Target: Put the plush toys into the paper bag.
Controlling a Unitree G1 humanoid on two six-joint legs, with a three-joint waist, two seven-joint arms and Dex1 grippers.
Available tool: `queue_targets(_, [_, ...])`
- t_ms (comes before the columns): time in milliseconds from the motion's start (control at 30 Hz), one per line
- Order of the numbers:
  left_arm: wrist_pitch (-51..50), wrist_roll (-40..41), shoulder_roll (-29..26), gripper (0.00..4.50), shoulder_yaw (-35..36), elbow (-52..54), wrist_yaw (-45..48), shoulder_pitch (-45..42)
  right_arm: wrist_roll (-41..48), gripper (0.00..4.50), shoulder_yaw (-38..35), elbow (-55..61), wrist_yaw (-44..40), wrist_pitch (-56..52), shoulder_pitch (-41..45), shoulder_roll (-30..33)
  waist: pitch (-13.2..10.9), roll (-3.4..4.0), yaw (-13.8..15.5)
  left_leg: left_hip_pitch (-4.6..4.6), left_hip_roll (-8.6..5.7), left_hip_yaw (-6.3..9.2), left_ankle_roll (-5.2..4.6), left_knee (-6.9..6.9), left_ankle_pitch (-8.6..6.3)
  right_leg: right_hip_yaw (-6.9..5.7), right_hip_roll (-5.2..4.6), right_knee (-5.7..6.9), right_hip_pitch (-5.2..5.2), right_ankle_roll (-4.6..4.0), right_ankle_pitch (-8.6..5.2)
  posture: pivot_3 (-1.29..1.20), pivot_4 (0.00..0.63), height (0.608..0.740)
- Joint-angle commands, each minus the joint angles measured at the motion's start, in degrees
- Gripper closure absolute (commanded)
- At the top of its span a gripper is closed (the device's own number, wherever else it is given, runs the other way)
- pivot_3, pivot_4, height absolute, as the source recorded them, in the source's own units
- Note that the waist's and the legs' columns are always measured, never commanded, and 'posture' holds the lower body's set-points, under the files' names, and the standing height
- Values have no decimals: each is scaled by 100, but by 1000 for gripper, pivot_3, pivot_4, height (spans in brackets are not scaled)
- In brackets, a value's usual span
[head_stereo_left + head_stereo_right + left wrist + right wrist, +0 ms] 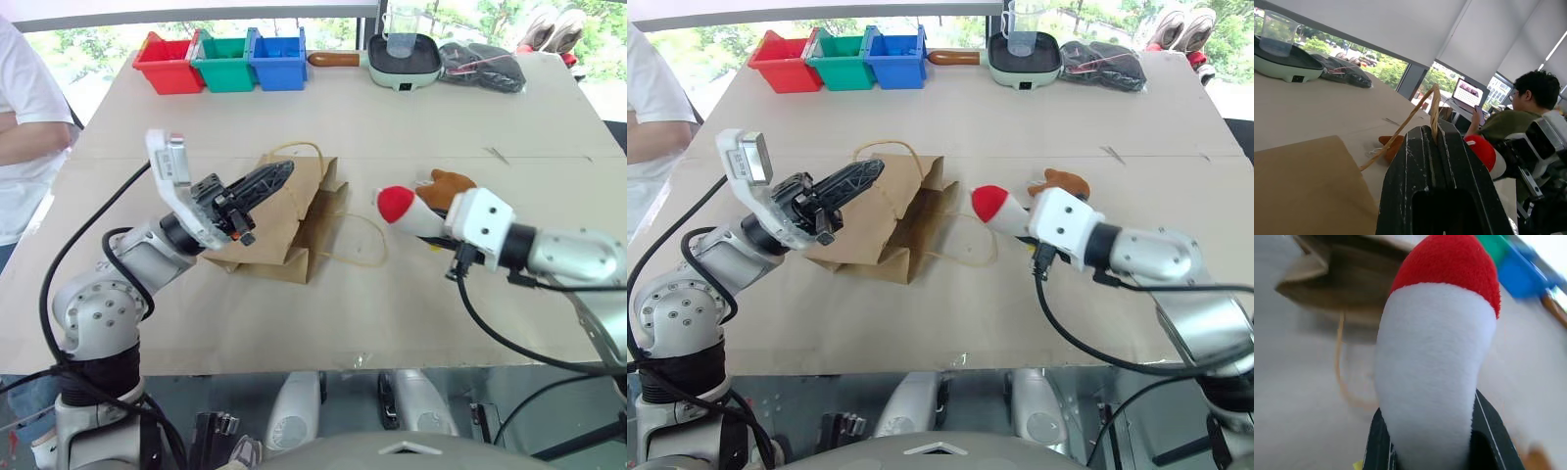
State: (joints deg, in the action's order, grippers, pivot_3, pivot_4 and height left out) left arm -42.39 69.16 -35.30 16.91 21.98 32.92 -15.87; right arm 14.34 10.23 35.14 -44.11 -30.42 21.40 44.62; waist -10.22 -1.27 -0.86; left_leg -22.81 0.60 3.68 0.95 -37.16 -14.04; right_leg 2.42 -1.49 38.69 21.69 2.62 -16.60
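Head view: paper bag [284, 220] lies at frame centre on the table [411, 313], mouth facing right. Left gripper [279, 174] is clamped on the bag's cord handle [299, 149]. Right gripper [431, 223], centre right, is clamped on the rocket toy [404, 208], red nose toward the bag; brown toy [449, 186] just behind. Left wrist view: fingers [1422, 161] together, pinching the handle. Right wrist view: rocket wedged between both fingers [1488, 426].

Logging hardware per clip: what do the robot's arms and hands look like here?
Both arms are silver-grey metal with round bolted joints and loose black cables looping alongside. The left hand has two black, scuffed fingers on a black mount, with a white block above its wrist. The right hand also has black fingers, behind a white boxy wrist housing followed by a black band.
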Motion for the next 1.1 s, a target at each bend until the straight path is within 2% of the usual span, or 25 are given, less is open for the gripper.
queue_targets(33, [74, -46, 31, 4500, -33, 188, 107, -100, -456, 4499, 642, -700, -365, 569, 668, -247, -1, 0, -5, -3, 0, 0, 0, 0, 0, 1, -1, -2, 1, 0, 0, 0, 150, 740])
queue_targets(100, [91, -81, 62, 4500, -81, 190, 122, -149, -889, 4499, 1149, -1256, -567, 927, 1034, -412, -1, 1, 3, -3, -1, 3, 0, 0, 0, 3, -7, -2, 1, 0, 1, 0, 150, 740])
queue_targets(200, [92, -85, 119, 4500, -154, 243, 115, -214, -1692, 4499, 2031, -2665, -816, 1875, 1833, -1015, -4, -3, -37, -1, -5, 4, 0, -3, 0, 2, -10, -2, 1, 1, 2, 0, 150, 740])
queue_targets(333, [-22, 13, 131, 4500, -190, 394, 142, -50, -2247, 4499, 2397, -4514, -804, 2841, 2987, -1962, -7, -1, -113, 0, -2, 8, 5, -2, 3, 3, -8, 11, 9, -1, 2, 0, 150, 740])
queue_targets(500, [-3, 17, 200, 4500, -165, 402, 103, -17, -2685, 4499, 2699, -5967, -936, 3719, 3678, -2760, -7, -3, -130, -1, -3, 18, 24, -2, 14, 3, -11, 12, 11, -1, 3, 0, 150, 740])
queue_targets(567, [24, -2, 242, 4500, -165, 448, 63, 20, -2625, 3424, 2641, -6303, -984, 3919, 3725, -3095, -7, -3, -124, -2, -2, 26, 25, 1, 14, -4, -14, 11, 11, -1, 3, 0, 150, 740])
queue_targets(633, [75, -23, 288, 4500, -138, 514, 4, 96, -2617, 2600, 2615, -6334, -1093, 4090, 3633, -3183, -7, -2, -126, -4, -2, 27, 25, 1, 14, -4, -19, 11, 12, -1, 3, 0, 150, 740])
queue_targets(800, [223, -64, 356, 4500, 37, 640, -87, 374, -2165, 82, 2164, -5650, -1398, 3684, 2968, -3001, -7, -2, -116, -5, -3, 34, 23, 1, 13, -8, -31, 11, 10, 0, 3, 0, 150, 740])
queue_targets(867, [301, -116, 387, 4500, 67, 719, -132, 468, -2117, 9, 2069, -5228, -1528, 3557, 2630, -2751, -7, -1, -98, -5, -4, 39, 19, 1, 11, -11, -34, 13, 9, 0, 3, 0, 150, 740])
queue_targets(967, [507, -334, 420, 4500, 111, 756, -142, 574, -1609, 9, 1564, -4085, -1638, 2682, 1921, -2325, -8, -1, -82, -5, -8, 44, 10, 0, 6, -14, -35, 14, 8, 0, 3, 0, 150, 740])
queue_targets(1100, [665, -435, 451, 4500, 142, 752, -90, 636, -720, 9, 355, -2435, -1336, 989, 1232, -1795, -13, 7, -89, -6, -7, 47, 2, 1, 1, -13, -36, 14, 8, -1, 3, 0, 150, 740])
